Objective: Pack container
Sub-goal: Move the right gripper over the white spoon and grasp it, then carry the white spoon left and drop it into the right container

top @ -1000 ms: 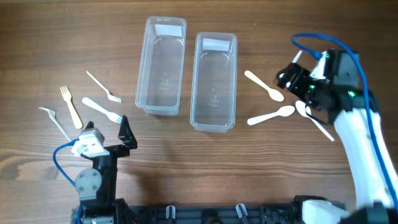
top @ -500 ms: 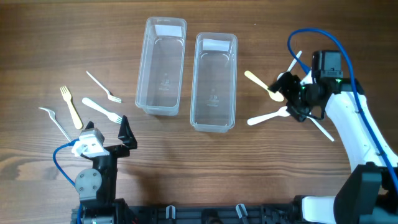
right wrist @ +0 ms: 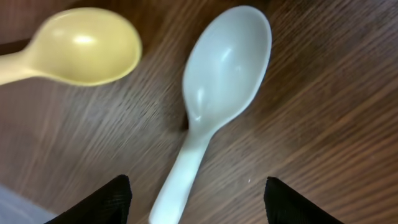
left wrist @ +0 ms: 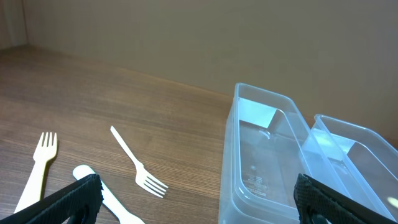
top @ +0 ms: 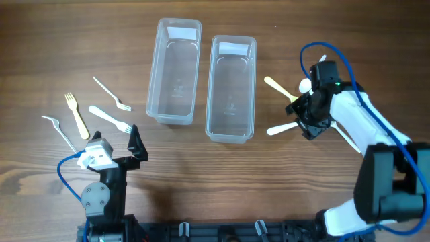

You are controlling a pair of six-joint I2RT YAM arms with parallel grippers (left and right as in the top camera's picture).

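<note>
Two clear empty containers stand side by side, the left one (top: pixel 175 70) and the right one (top: pixel 232 87). A white spoon (top: pixel 283 127) and a cream spoon (top: pixel 277 88) lie right of them. My right gripper (top: pixel 304 118) is open and low over the white spoon. In the right wrist view the white spoon (right wrist: pixel 217 81) lies between the black fingers (right wrist: pixel 106 202), its handle near the gripper's middle (right wrist: pixel 198 199), and the cream spoon (right wrist: pixel 81 46) lies at upper left. My left gripper (top: pixel 115 141) is open and empty at the front left.
Several forks lie at the left: white ones (top: pixel 112 94) (top: pixel 109 119) (top: pixel 59 132) and a cream one (top: pixel 76 114). Another white spoon (top: pixel 349 140) lies partly under the right arm. The left wrist view shows a white fork (left wrist: pixel 138 165), the cream fork (left wrist: pixel 37 168) and both containers (left wrist: pixel 261 155).
My right arm has swung left and down, from beside the spoons to over the white spoon. The spoons lie as before. The left arm has not moved.
</note>
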